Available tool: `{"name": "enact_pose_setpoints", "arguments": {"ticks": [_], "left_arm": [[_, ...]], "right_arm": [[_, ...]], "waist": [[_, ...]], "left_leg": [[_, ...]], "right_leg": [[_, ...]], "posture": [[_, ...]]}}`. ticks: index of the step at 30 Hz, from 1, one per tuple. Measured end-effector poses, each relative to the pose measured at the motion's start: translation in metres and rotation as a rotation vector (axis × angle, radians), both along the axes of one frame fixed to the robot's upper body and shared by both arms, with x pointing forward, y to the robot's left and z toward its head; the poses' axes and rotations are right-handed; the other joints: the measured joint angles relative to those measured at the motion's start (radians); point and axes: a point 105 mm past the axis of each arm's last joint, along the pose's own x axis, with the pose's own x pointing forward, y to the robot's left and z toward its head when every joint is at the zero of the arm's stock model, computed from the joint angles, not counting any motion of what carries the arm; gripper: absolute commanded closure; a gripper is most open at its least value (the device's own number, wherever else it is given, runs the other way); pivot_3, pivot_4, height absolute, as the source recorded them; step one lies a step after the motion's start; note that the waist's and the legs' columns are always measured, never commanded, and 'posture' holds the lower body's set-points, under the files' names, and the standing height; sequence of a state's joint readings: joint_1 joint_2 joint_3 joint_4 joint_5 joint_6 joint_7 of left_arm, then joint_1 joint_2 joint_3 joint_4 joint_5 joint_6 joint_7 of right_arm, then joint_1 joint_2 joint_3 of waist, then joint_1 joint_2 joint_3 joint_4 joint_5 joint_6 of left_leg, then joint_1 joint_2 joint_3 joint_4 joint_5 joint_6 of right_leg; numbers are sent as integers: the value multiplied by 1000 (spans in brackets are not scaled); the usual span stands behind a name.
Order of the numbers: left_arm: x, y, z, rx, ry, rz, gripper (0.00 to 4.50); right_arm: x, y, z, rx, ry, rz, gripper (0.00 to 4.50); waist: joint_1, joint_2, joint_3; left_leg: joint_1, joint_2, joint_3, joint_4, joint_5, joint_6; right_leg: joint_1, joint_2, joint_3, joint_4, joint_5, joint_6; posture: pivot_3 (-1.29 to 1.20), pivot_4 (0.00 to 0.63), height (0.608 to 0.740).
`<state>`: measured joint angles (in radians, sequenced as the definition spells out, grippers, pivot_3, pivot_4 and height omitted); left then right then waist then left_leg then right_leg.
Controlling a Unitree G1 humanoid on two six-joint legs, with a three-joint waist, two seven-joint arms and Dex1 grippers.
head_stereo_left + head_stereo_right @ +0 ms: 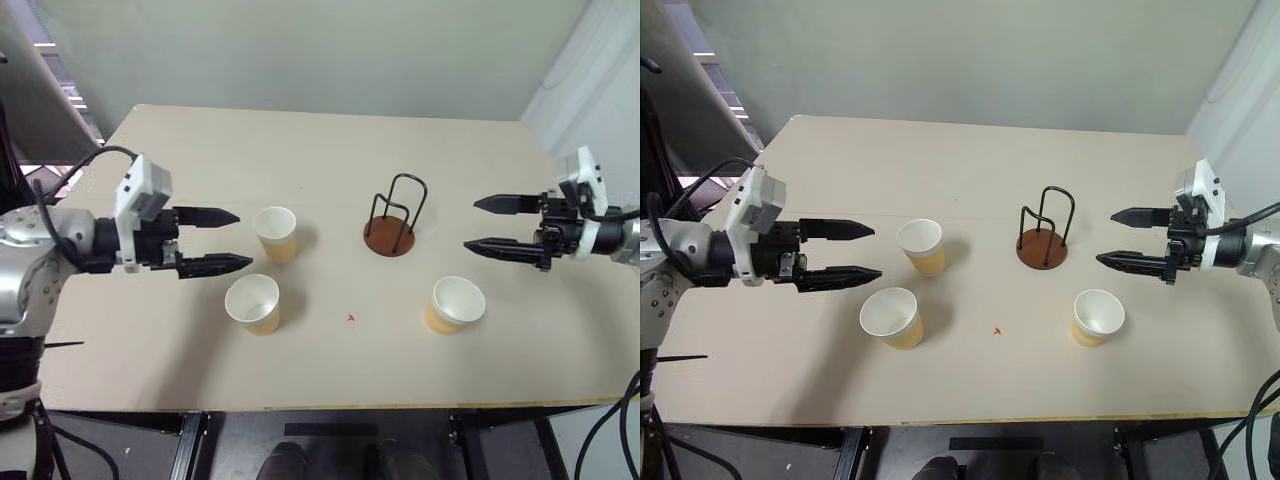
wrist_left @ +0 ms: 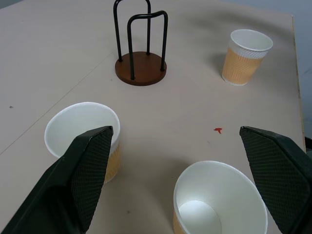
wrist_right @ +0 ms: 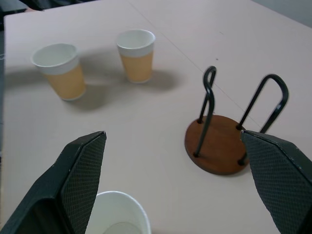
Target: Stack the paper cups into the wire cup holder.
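Yellow-orange paper cups number three, all upright on the beige desk [image 1: 330, 390]: two on the left, the farther cup [image 1: 276, 234] and the nearer cup [image 1: 253, 303], near each other, and one right cup [image 1: 456, 304]. One wire cup holder [image 1: 392, 221], empty, stands between the groups. One small red mark [image 1: 351, 318] lies mid-desk. Left gripper [image 1: 218, 240] and right gripper [image 1: 485, 224] hover with fingers spread, holding nothing.
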<state>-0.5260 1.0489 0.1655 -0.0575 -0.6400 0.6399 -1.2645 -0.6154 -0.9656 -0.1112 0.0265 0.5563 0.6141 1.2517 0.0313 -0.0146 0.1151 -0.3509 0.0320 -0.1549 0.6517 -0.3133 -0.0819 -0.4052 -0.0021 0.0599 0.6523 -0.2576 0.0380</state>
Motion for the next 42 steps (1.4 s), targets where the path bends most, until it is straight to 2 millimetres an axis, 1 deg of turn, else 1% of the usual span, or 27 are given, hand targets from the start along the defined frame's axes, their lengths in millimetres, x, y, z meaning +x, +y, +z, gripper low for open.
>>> {"name": "enact_pose_setpoints", "arguments": {"ticks": [3,6,8,11,16,20,26,29,32,33,34,36,37,39,40,42], "left_arm": [[0,0,0,3,1,2,53],[0,1,-1,7,1,4,53],[1,2,-1,5,5,5,53],[1,3,-1,4,3,6,53],[3,0,-1,-8,-1,1,53],[1,-1,-2,-5,-7,1,53],[-1,-1,-5,-2,-8,15,53],[-4,-2,-7,-5,-5,25,0],[-5,-1,-8,-9,-5,37,0],[-5,0,-7,-10,-10,43,0],[-6,0,-5,-13,-16,48,0],[-6,1,-4,-16,-19,50,0],[-7,0,-4,-18,-20,47,0],[-8,-1,-3,-24,-20,37,0],[-9,-2,-3,-26,-22,33,0],[-9,-1,-2,-27,-22,34,0]], "right_arm": [[2,1,-3,-7,8,-6,0],[5,3,-2,-8,2,-4,0],[11,6,-1,-2,-5,-13,0],[22,17,-6,13,-1,-8,0],[44,45,-19,0,3,-1,0],[61,50,-33,-36,10,-32,0],[74,61,-49,-49,19,-27,0],[82,67,-51,-34,20,-33,585],[88,72,-50,-30,7,-34,1588],[90,72,-50,-31,5,-34,2002],[90,71,-49,-34,3,-33,2298],[88,72,-49,-36,7,-9,3070],[86,73,-50,-37,15,10,3387],[79,74,-48,-35,34,59,4175],[74,74,-46,-37,36,90,4486],[61,76,-43,-35,54,155,4486]], "waist": [[0,0,0],[0,0,0],[0,0,0],[-1,0,0],[-3,0,0],[1,0,0],[2,0,0],[2,0,0],[2,0,0],[3,0,0],[5,0,0],[6,0,0],[6,0,0],[6,0,0],[7,0,0],[7,0,0]], "left_leg": [[0,0,0,0,0,0],[0,0,0,0,0,0],[0,0,0,0,0,0],[1,0,0,1,0,0],[0,1,-1,1,0,0],[-1,2,-1,1,0,0],[-2,2,-1,1,0,0],[-2,2,-1,1,0,0],[-2,2,-1,1,0,-1],[-2,2,-1,1,0,-1],[-2,2,-1,1,0,-1],[-3,2,-1,1,0,-1],[-3,2,-1,1,0,-1],[-4,1,-1,1,0,-1],[-4,1,-1,1,0,-1],[-5,0,-1,1,1,-1]], "right_leg": [[0,0,0,0,0,0],[0,0,0,0,0,0],[0,0,0,0,0,0],[-1,0,0,2,0,0],[-2,0,0,3,0,0],[-3,-1,0,6,0,0],[-4,-1,0,8,0,0],[-4,-1,0,8,0,0],[-5,-1,0,8,0,0],[-5,-1,0,8,0,0],[-4,-2,0,8,0,0],[-4,-2,0,8,0,0],[-4,-2,0,8,0,0],[-5,-2,0,8,0,0],[-5,-2,-1,7,0,0],[-5,-2,-1,7,0,0]], "posture": [[0,150,740],[0,150,740],[0,150,740],[0,150,740],[0,150,740],[0,150,740],[0,150,740],[0,150,740],[0,150,740],[0,150,740],[0,150,740],[0,150,740],[0,150,740],[0,150,740],[0,150,740],[0,150,740]]}}
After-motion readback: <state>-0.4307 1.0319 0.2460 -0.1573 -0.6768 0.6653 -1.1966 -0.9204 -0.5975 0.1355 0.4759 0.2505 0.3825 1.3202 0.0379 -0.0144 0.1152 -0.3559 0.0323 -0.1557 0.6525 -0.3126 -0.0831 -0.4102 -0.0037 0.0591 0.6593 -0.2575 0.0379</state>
